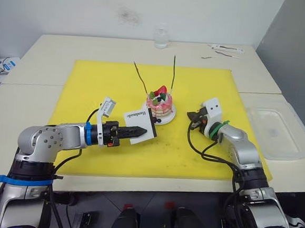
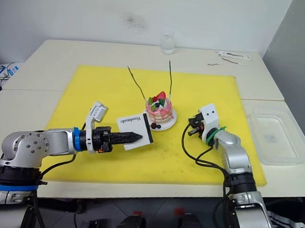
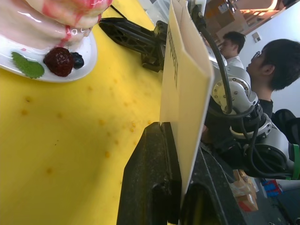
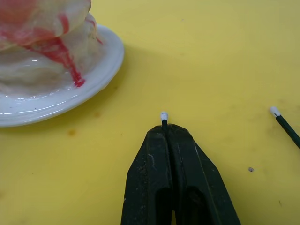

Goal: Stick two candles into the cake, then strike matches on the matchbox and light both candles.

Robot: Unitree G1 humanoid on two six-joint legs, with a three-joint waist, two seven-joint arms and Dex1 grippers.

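The pink cake [image 1: 160,102] sits on its small white plate [image 1: 167,118] in the middle of the yellow mat. Both candles stand stuck in its top: one [image 1: 141,79] leans left, the other [image 1: 173,71] rises nearly straight. Just left of the plate, my left gripper [image 1: 142,130] is shut on the white matchbox [image 1: 138,122], which stands on edge between the fingers [image 3: 152,178]. Right of the plate, my right gripper [image 4: 165,129] is shut on a match whose white tip [image 4: 163,115] pokes out, low over the mat. A second match [image 4: 285,125] lies on the mat beside it.
The yellow mat [image 1: 91,88] covers the table's middle. A clear glass [image 1: 160,38] stands at the back edge, with small items [image 1: 226,48] at the back right. A clear plastic container [image 1: 278,129] lies right of the mat. Two people [image 3: 272,61] are beyond the table.
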